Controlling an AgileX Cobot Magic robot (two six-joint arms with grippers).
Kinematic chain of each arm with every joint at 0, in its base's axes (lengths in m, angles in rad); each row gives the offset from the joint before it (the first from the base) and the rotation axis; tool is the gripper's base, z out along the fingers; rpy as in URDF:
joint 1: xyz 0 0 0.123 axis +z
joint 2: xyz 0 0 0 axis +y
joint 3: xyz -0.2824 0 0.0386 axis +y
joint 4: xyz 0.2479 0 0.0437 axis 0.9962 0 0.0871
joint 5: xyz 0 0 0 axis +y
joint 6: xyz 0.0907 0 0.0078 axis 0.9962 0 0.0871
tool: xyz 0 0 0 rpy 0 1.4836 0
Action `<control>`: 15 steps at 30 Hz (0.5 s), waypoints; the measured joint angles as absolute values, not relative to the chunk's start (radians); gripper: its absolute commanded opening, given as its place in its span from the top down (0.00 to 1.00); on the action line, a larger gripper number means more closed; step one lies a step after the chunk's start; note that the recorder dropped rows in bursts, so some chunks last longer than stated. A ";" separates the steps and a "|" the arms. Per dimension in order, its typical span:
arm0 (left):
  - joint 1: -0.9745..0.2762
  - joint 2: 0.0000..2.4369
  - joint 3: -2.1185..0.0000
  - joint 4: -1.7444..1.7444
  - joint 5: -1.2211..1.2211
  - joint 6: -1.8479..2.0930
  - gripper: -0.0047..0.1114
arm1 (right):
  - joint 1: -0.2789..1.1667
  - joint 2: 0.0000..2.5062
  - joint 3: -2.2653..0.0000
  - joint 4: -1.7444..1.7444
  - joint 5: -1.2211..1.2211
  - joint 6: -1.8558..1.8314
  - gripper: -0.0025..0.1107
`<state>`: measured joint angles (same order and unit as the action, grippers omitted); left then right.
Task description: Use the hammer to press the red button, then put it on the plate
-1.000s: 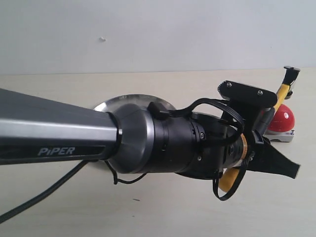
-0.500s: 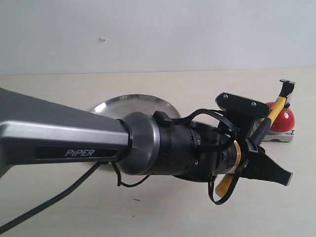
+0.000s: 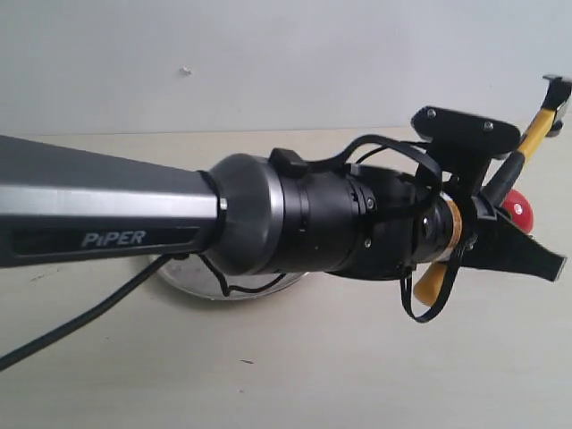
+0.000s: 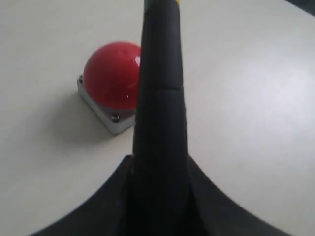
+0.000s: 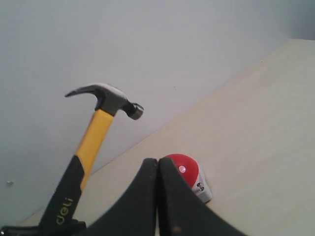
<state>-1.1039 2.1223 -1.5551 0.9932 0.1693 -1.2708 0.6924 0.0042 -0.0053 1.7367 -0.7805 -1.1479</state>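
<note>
Currently: left end effector is clamped on the black grip of the claw hammer with dark metal head and yellow-and-black handle. The yellow butt sticks out below the clamp, and the head is raised high and tilted. Right end effector has its fingers pressed together, holds nothing and is near the hammer. The glossy red dome button on its square grey base sits on the pale desk, lower than the hammer head and apart from it, with no contact. The round shiny silver plate lies well apart from the button and is mostly hidden under the left arm in the exterior view.

Judgement: the hammer is poised near the button. Cannot tell from this whether the press is done.

Risks from here:
- The grip is low on the handle with the heavy head far out. The handle could pivot or creep in the clamp on a swing or on impact.
- The dome is glossy and rounded. An off-centre strike would likely glance off without depressing it.
- The base looks unfixed, so a slanted push could slide it across the desk.
- In this view the arm covers most of the plate. A low transfer could clip the raised rim or shove the plate, and a badly centred hammer could overhang and tip off.
</note>
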 measured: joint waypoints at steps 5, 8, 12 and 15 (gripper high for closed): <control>-1.104 2.091 -1.572 1.002 0.192 -1.243 0.96 | 0.692 0.004 -0.005 1.737 -0.781 -1.148 0.98; -1.102 2.102 -1.572 1.004 0.196 -1.239 0.96 | 0.692 0.004 -0.005 1.737 -0.781 -1.148 0.98; -1.099 2.184 -1.572 1.000 0.188 -1.238 0.96 | 0.692 0.004 -0.005 1.737 -0.781 -1.148 0.98; -1.099 2.274 -1.572 0.967 0.186 -1.238 0.96 | 0.692 0.004 -0.005 1.737 -0.781 -1.148 0.98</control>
